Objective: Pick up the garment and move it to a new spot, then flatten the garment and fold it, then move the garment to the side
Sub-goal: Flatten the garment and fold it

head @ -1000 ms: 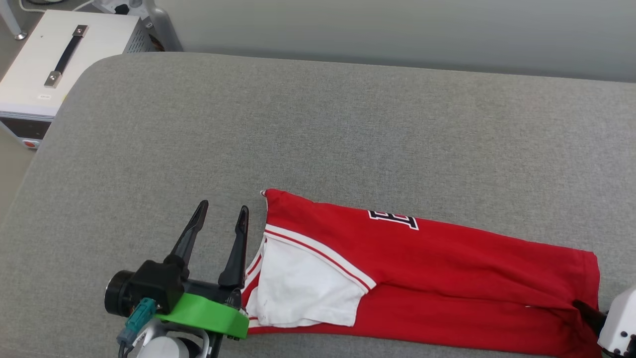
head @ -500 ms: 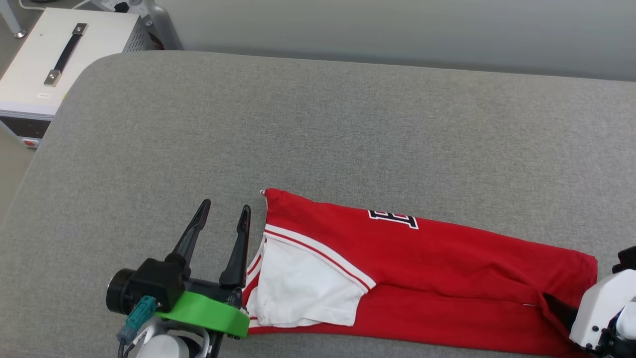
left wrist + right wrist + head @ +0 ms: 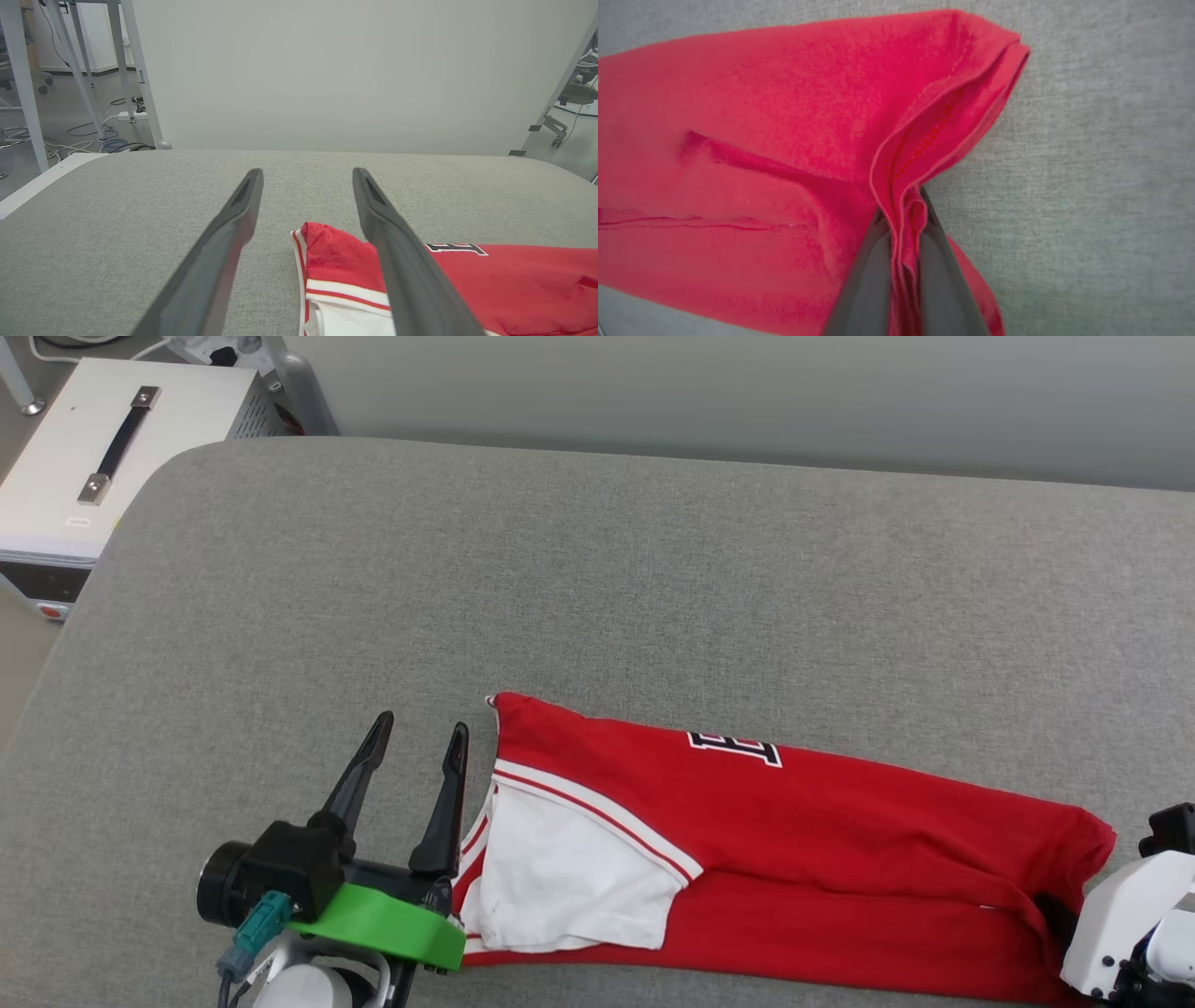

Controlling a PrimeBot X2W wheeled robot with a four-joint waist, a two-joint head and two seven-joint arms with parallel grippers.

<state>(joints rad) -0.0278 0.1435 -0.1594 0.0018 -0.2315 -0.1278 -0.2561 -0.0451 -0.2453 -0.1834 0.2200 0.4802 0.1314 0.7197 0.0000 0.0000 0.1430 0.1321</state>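
The left hand (image 3: 421, 723) is at the near left, well above the grey tabletop (image 3: 607, 569). It is empty, its fingers fully apart, just beside the shirt's (image 3: 840, 831) white-sleeve end. At the near right, the right hand (image 3: 1050, 907) is clamped on the bunched red hem. The shirt lies as a long strip along the near edge. A white box (image 3: 93, 457) stands past the far left corner.

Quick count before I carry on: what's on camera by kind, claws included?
garment: 1
claws: 2 (left claw open, right claw shut on the garment)
white box with a black handle: 1
grey padded surface: 1
Total: 5
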